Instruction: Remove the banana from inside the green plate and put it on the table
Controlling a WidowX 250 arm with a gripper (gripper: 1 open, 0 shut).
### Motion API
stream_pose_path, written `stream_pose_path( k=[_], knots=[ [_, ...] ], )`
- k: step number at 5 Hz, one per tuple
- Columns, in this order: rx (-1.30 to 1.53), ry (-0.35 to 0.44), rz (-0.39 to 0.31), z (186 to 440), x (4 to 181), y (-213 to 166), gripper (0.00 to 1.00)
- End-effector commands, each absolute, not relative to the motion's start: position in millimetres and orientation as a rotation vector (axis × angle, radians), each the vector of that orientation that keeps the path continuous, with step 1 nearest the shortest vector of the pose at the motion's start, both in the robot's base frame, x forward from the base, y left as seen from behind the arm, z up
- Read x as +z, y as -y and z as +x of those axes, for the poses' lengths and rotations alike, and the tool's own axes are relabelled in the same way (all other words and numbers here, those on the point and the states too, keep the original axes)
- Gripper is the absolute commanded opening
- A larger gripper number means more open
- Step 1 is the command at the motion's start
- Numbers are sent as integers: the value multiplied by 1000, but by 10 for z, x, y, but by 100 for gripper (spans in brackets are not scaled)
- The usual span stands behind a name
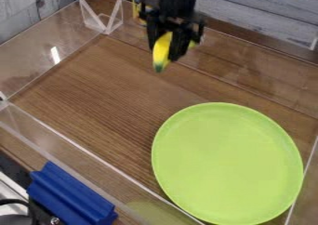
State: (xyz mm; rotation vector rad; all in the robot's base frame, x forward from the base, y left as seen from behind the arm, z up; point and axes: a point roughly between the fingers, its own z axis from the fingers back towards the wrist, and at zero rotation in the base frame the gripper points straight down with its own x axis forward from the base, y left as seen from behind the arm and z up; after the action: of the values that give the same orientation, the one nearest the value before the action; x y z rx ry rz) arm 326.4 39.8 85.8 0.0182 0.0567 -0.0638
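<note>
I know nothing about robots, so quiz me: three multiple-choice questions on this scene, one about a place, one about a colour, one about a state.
1. Where is the small yellow toy banana?
A. On the plate
B. In the black gripper, above the brown wooden table
C. Beside the blue object

2. What colour is the large round plate?
A. Lime green
B. Red
C. White

3. What state is the plate in?
A. Holding the banana
B. Upside down
C. Empty

Answers:
1 B: the gripper's fingers clamp the banana at the table's far side.
2 A: its whole surface is lime green.
3 C: nothing lies on it.
</note>
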Motion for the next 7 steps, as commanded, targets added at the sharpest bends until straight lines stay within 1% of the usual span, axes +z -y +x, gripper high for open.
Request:
stream_pose_path(
  k=[1, 4, 7],
  knots=[
    [-81, -17, 41, 3344, 922, -389, 0],
    [-114, -51, 76, 3410, 800, -366, 0],
    [-158, -68, 94, 3452, 709, -353, 0]
  ],
)
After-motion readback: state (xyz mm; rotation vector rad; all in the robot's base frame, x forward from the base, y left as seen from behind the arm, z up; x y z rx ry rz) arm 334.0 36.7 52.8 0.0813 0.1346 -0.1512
